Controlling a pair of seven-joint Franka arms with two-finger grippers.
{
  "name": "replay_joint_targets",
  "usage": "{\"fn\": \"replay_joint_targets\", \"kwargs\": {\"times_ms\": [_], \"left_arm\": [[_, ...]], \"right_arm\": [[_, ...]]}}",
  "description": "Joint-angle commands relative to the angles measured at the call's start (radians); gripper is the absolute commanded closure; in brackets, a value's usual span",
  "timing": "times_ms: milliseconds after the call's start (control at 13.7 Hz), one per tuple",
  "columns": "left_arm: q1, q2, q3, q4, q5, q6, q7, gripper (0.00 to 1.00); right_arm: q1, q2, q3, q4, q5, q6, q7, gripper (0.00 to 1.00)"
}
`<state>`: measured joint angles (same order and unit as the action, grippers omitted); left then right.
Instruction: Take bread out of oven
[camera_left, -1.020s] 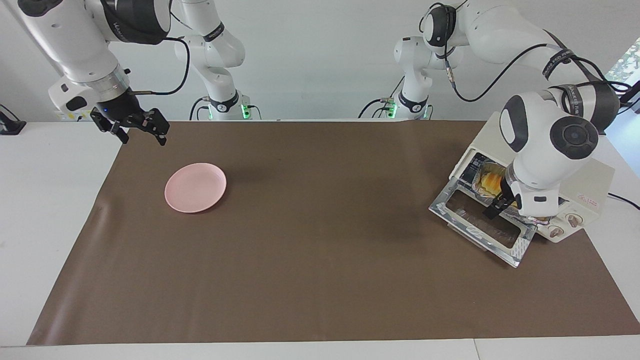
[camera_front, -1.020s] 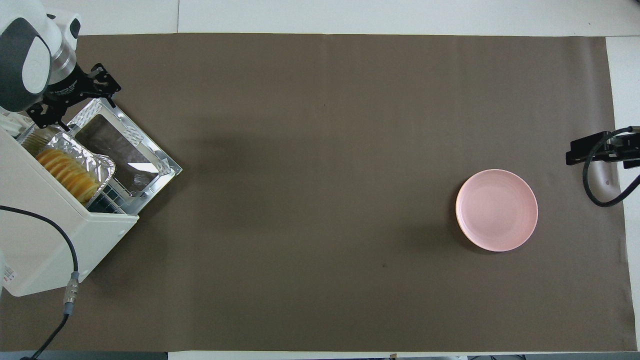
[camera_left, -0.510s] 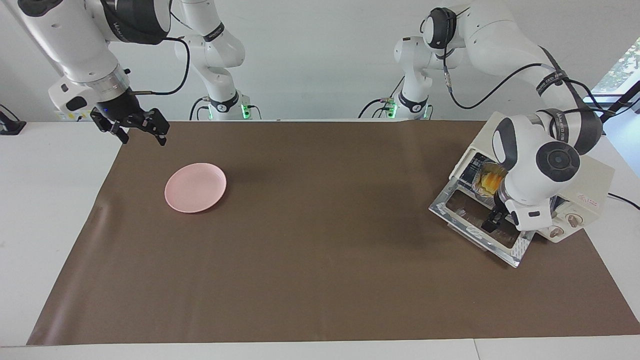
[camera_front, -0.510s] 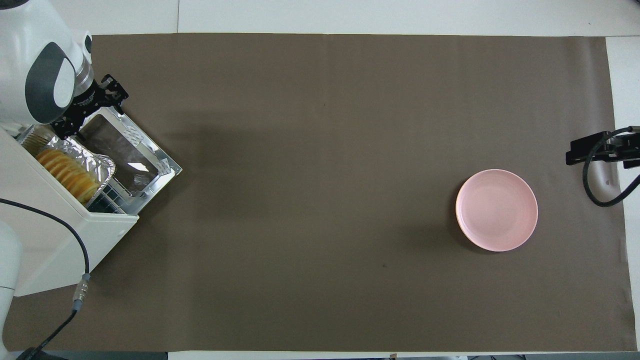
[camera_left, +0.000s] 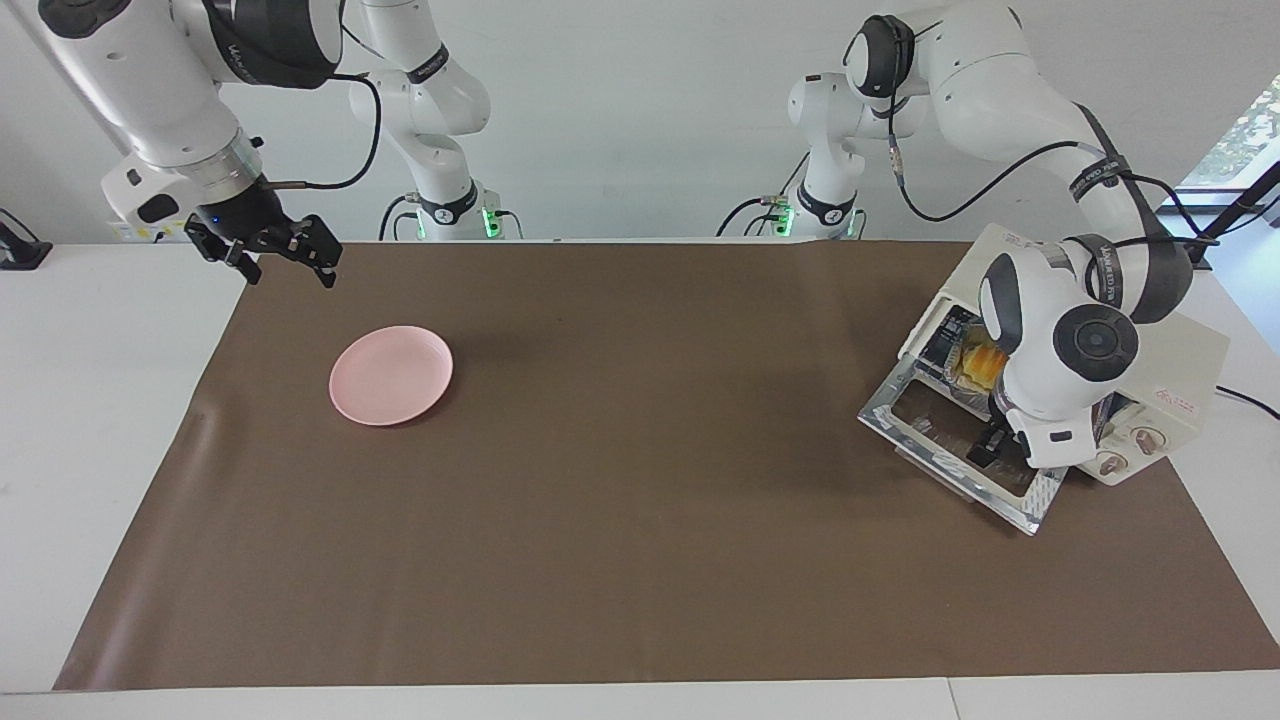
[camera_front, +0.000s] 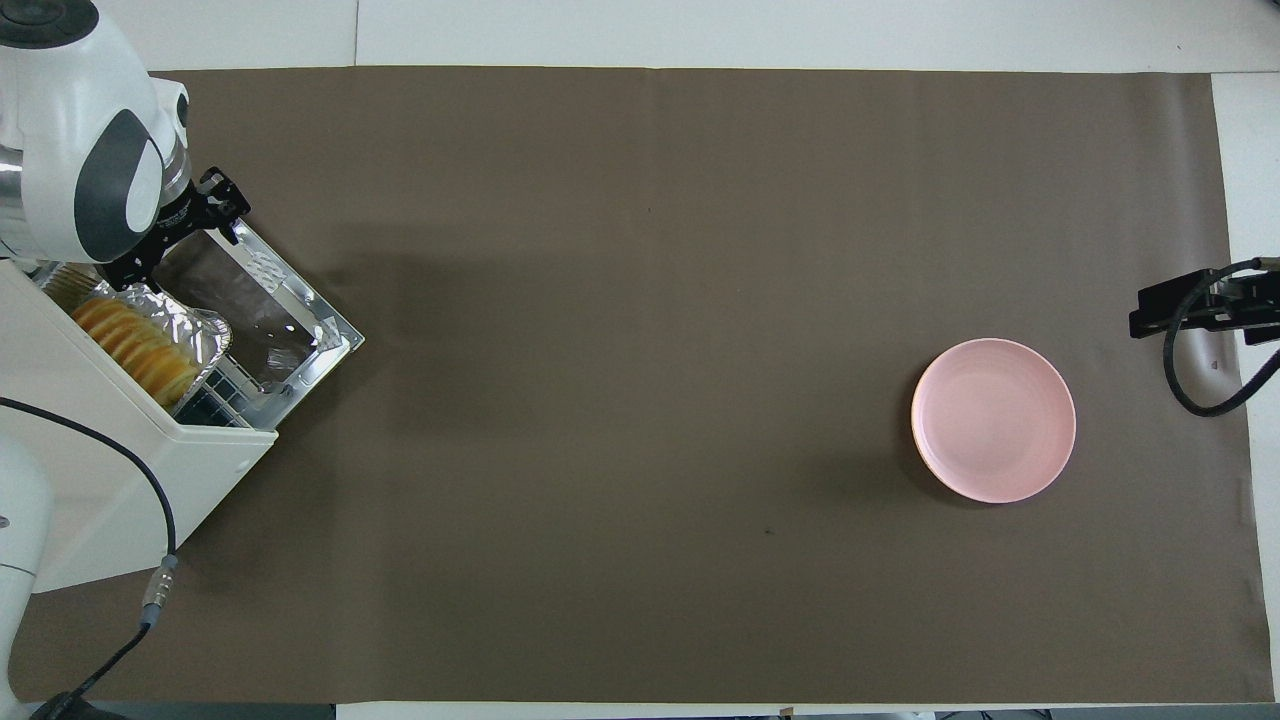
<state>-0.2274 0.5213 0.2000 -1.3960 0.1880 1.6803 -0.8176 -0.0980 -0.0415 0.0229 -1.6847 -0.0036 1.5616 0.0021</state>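
Looking across at the robots, the oven (camera_left: 1150, 345) sits at the right of the frame with its shiny door (camera_left: 960, 455) dropped open. The bread (camera_left: 980, 362) peeks out just inside. The left pincer (camera_left: 985, 448) hangs low over the door; it is apart. The right pincer (camera_left: 265, 248), upper left, is spread apart, waiting to the side of the pink plate (camera_left: 391, 374).

Seen from above, the bread (camera_front: 135, 345) lies in a foil tray (camera_front: 200, 325) at the oven's mouth, left of the frame. The brown surface (camera_front: 640, 400) carries everything.
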Motion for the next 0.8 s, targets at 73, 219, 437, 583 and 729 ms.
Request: {"fn": "replay_joint_targets", "kwargs": {"times_ms": [73,219,437,583,729], "left_arm": [[-0.004,-0.066,0.002,-0.109,0.030,0.052,-0.012,0.00],[0.005,-0.069,0.002,-0.118,0.050,0.062,-0.008,0.00],[0.023,-0.075,0.001,-0.130,0.051,0.068,-0.003,0.00],[0.023,-0.080,0.001,-0.147,0.051,0.075,-0.005,0.00],[0.023,-0.092,0.002,-0.181,0.051,0.108,-0.005,0.00]], "right_arm": [[-0.009,-0.023,0.006,-0.020,0.019,-0.018,-0.059,0.00],[-0.009,-0.024,0.006,-0.024,0.019,-0.017,-0.059,0.00],[-0.008,-0.026,0.006,-0.027,0.019,-0.015,-0.062,0.00],[-0.009,-0.026,0.006,-0.027,0.019,-0.017,-0.060,0.00],[-0.009,-0.026,0.006,-0.027,0.019,-0.011,-0.056,0.00]]}}
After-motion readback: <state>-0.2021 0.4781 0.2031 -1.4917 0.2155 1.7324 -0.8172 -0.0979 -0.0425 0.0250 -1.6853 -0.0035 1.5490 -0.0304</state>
